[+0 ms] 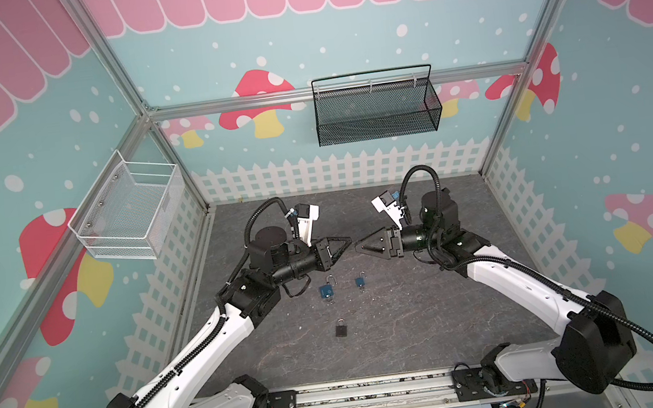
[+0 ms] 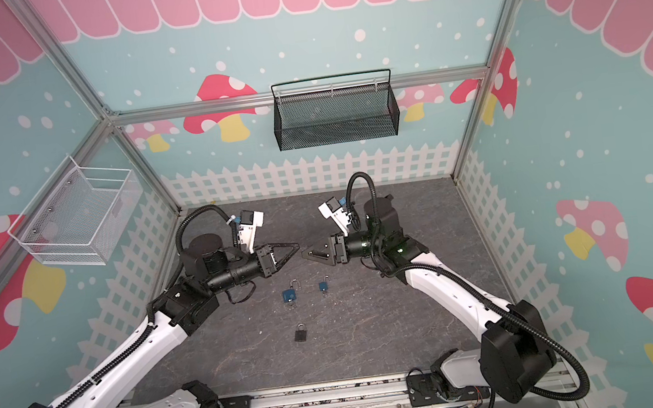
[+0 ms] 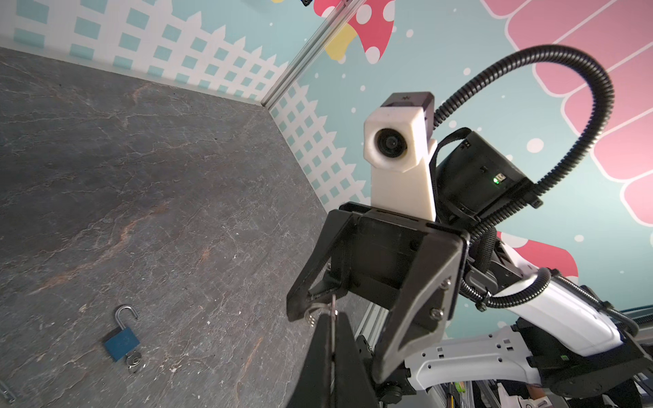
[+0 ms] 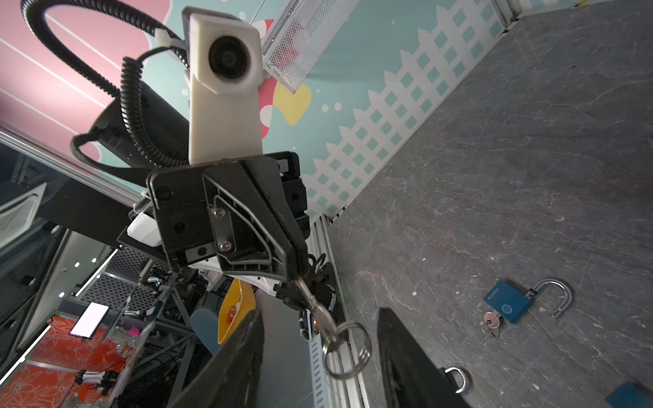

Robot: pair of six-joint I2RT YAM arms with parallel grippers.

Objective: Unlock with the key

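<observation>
See only bare mesh in the white wire basket (image 1: 129,211) on the left wall and the black mesh basket (image 1: 375,111) on the back wall. Find both arms raised over the table (image 1: 414,329), left gripper (image 1: 348,241) clamped on the key (image 4: 312,300), tip to tip with the right gripper (image 1: 358,246), its jaws partly apart beside the key ring (image 4: 368,348). Spot the shut dark padlock (image 1: 341,329) flat below, in front of two open blue padlocks (image 1: 326,291).
</observation>
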